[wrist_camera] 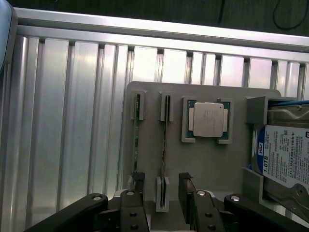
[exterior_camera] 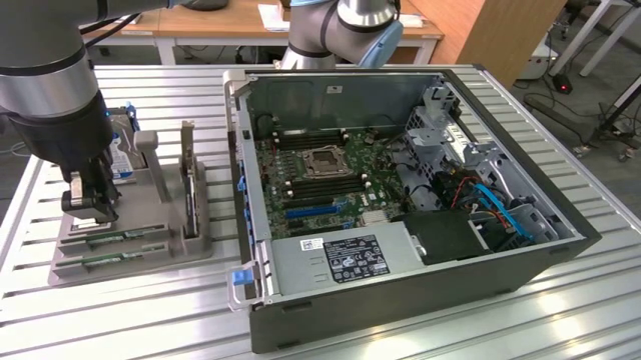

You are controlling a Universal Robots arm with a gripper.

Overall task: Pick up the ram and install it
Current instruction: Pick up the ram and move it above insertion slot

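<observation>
Two green ram sticks stand on edge in slots of a grey holder (wrist_camera: 212, 164). My gripper (wrist_camera: 161, 186) hovers open over one end of the holder. One ram (wrist_camera: 165, 140) runs through the gap between the black fingers (wrist_camera: 186, 186) without touching either. The other ram (wrist_camera: 135, 140) lies just outside, under one finger. In the exterior view the gripper (exterior_camera: 88, 208) hangs over the holder (exterior_camera: 191, 240) at the left, beside both rams (exterior_camera: 118, 239) (exterior_camera: 112, 260). Nothing is held.
A silver processor chip (wrist_camera: 208, 120) and a hard drive with a blue label (wrist_camera: 285, 154) also sit in the holder. An open computer case (exterior_camera: 401, 300) fills the exterior view's right, its motherboard (exterior_camera: 331, 172) exposed. The ribbed metal table (exterior_camera: 120, 315) surrounds both.
</observation>
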